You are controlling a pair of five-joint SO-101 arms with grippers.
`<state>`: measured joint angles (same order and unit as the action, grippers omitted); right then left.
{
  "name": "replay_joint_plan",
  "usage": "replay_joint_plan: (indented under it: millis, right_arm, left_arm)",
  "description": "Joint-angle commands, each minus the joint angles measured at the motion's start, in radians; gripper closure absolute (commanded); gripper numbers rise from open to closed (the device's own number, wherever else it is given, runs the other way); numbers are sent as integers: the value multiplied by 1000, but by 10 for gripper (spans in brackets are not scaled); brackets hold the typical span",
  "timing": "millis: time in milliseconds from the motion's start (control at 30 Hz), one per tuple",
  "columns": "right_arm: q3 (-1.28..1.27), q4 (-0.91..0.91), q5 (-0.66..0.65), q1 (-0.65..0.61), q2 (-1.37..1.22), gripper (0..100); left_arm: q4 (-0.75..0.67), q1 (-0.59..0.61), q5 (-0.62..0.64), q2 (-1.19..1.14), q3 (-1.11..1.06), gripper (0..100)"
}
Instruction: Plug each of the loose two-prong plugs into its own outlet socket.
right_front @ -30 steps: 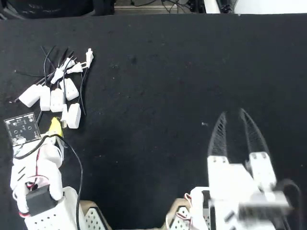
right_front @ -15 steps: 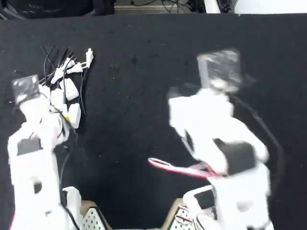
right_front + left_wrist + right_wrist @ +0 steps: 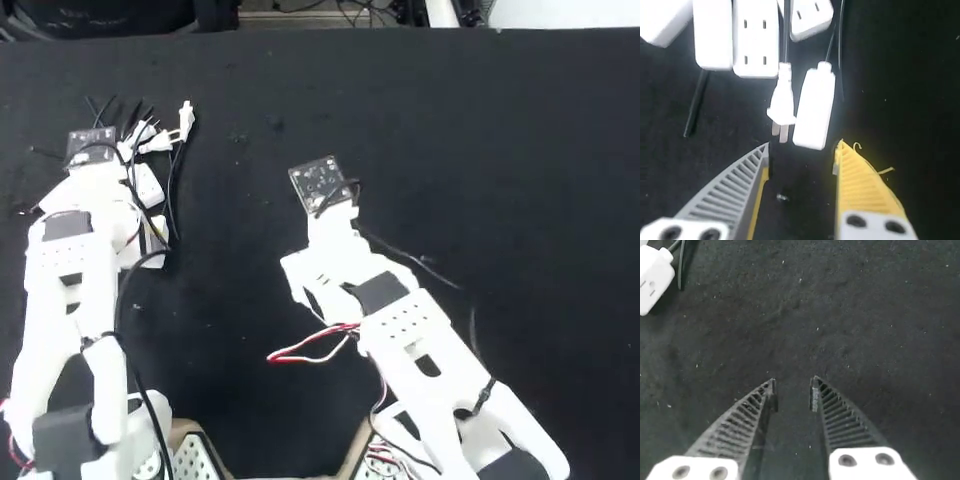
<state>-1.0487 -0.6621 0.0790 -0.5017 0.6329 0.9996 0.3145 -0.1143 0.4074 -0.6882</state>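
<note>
Lying just beyond the spread tips of the left claw (image 3: 801, 152), a white plug (image 3: 781, 105) is pointing its two prongs toward the gap, with a white socket block (image 3: 813, 111) just beside that plug. The right claw (image 3: 791, 394), fingers parted, is hovering over black cloth (image 3: 865, 315) well apart from the plug.

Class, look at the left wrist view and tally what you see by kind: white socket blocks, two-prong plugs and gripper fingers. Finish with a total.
White socket blocks: 5
Two-prong plugs: 1
Fingers: 2
Total: 8
</note>
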Motion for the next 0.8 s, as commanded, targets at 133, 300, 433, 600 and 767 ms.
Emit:
replay_joint_plan:
  millis: [133,300,433,600,767]
  right_arm:
    - [-4,35,2,-14,-7,890]
    - [-5,31,2,-14,-7,890]
    - [-15,35,0,-14,-7,890]
    - [-15,35,0,-14,-2,890]
    - [-13,35,0,-12,-1,890]
  left_arm:
    - [-121,-62,-9,-161,84,785]
    - [-215,-88,-8,-305,116,785]
    - [-213,-88,-6,-381,182,788]
    - [-212,-88,-6,-407,147,827]
    - [-152,-108,-5,-308,93,943]
